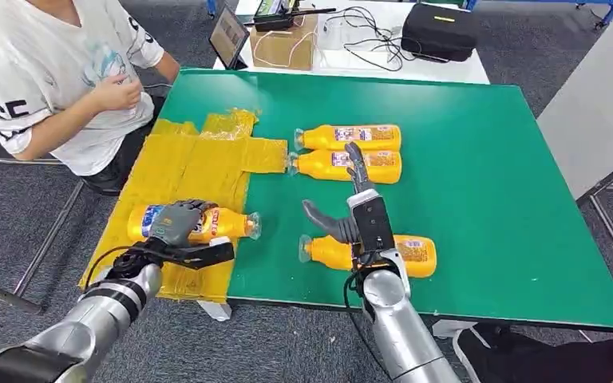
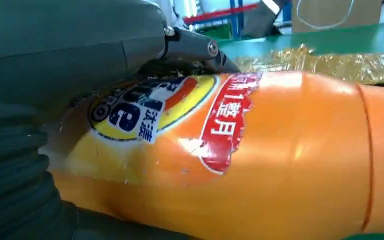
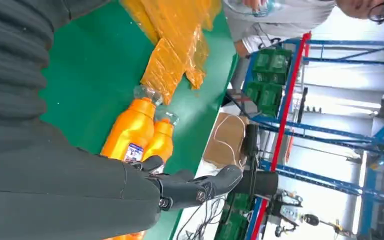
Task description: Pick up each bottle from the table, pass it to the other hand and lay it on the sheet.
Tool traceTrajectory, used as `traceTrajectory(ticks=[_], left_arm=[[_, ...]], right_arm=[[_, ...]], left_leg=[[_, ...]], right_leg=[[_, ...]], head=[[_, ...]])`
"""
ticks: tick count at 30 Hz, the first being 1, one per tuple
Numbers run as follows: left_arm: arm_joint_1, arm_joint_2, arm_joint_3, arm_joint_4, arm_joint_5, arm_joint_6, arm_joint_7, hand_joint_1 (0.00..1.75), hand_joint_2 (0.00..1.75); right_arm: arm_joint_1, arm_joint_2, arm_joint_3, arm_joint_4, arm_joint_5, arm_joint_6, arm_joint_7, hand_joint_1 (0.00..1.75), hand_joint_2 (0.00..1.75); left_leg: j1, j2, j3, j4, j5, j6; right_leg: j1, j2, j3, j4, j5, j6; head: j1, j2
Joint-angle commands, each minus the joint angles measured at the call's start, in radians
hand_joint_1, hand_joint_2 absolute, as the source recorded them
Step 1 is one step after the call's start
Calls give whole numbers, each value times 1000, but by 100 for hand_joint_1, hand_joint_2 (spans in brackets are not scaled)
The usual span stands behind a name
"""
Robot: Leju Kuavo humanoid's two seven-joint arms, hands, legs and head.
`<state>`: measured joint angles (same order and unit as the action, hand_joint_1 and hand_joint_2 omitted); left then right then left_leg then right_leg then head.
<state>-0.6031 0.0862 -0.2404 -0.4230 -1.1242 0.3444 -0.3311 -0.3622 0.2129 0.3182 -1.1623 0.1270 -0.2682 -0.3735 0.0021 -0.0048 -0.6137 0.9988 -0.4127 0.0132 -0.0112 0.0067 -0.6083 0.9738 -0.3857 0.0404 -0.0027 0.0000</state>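
An orange bottle (image 1: 223, 224) with a clear cap lies sideways over the near part of the yellow sheet (image 1: 183, 163); my left hand (image 1: 175, 223) grips it around the label. Up close the left hand (image 2: 80, 50) wraps over that bottle (image 2: 260, 160). My right hand (image 1: 353, 209) is open, fingers stretched forward and thumb out, well above a third bottle (image 1: 411, 255) lying near the table's front edge. Two more bottles (image 1: 350, 137) (image 1: 367, 166) lie side by side beyond it. In the right wrist view the right hand (image 3: 190, 187) points toward those two bottles (image 3: 130, 130) (image 3: 161, 142).
The green table (image 1: 495, 167) has free room on its right half. A person in a white shirt (image 1: 56, 72) sits at the far left corner by the sheet. Behind the table stand a cardboard box (image 1: 287, 44), cables and a black bag (image 1: 439, 30).
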Motion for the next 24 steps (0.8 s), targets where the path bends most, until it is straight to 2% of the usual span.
traceTrajectory(ticks=[1,2,3,4,5,10,14,15,16,17,19,21,24], left_arm=[[7,37,-80,138,-20,-88,20,3,175],[7,39,-87,142,-27,-111,24,17,175],[10,41,-88,141,-31,-112,27,42,175],[12,39,-80,142,-24,-111,28,9,175],[13,38,-78,142,-21,-114,21,0,175],[38,42,-31,130,37,-141,-70,0,175],[75,33,67,91,168,-169,-219,0,175],[95,22,122,64,245,-198,-293,0,175],[113,16,147,42,284,-204,-333,0,0],[130,6,173,16,327,-221,-367,0,0],[221,3,148,-169,512,-271,-367,0,0],[263,-18,173,-252,664,-313,-367,0,0],[280,-43,203,-303,755,-348,-367,0,0]], right_arm=[[-69,-11,22,137,7,20,19,0,175],[-73,-9,21,153,7,26,19,0,175],[-76,-8,21,161,8,30,19,0,175],[-81,-7,21,169,10,33,19,0,175],[-83,-7,22,172,11,34,19,0,175],[-103,-11,25,206,20,52,22,0,175],[-129,-32,64,268,82,69,45,0,175],[-138,-39,78,296,110,69,50,0,175],[-142,-44,86,313,132,61,51,0,175],[-144,-51,100,327,160,54,57,0,175],[-140,-73,124,342,228,37,78,0,175],[-125,-105,148,332,306,9,122,0,175],[-132,-138,158,329,367,3,167,0,175]], left_leg=[[0,4,5,-1,-1,-1],[0,5,6,-2,-1,-1],[0,5,6,-2,-1,-1],[0,4,6,-1,-1,-1],[0,6,8,-2,-1,-1],[-1,7,12,-3,-1,-1],[-1,7,14,-3,-1,-1],[-1,7,15,-3,-1,-1],[-1,6,15,-3,-1,-1],[-1,4,14,-2,-1,-1],[-1,4,15,-3,-1,0],[-1,3,15,-4,-1,0],[-1,0,14,-3,-1,0]], right_leg=[[0,4,3,-1,0,-1],[0,5,4,-2,1,-1],[0,5,3,-1,1,-1],[0,4,4,-1,1,-1],[0,6,5,-2,1,-2],[0,6,9,-2,1,-2],[0,6,11,-2,1,-1],[-1,6,12,-2,1,-1],[0,6,13,-3,0,-1],[-1,4,12,-2,0,-1],[-1,4,14,-3,0,-1],[0,3,14,-4,0,-1],[-1,0,13,-3,-1,-1]], head=[[0,0],[0,0],[0,0],[0,0],[0,0],[0,0],[0,0],[0,0],[0,0],[0,0],[0,0],[0,0],[0,0]])
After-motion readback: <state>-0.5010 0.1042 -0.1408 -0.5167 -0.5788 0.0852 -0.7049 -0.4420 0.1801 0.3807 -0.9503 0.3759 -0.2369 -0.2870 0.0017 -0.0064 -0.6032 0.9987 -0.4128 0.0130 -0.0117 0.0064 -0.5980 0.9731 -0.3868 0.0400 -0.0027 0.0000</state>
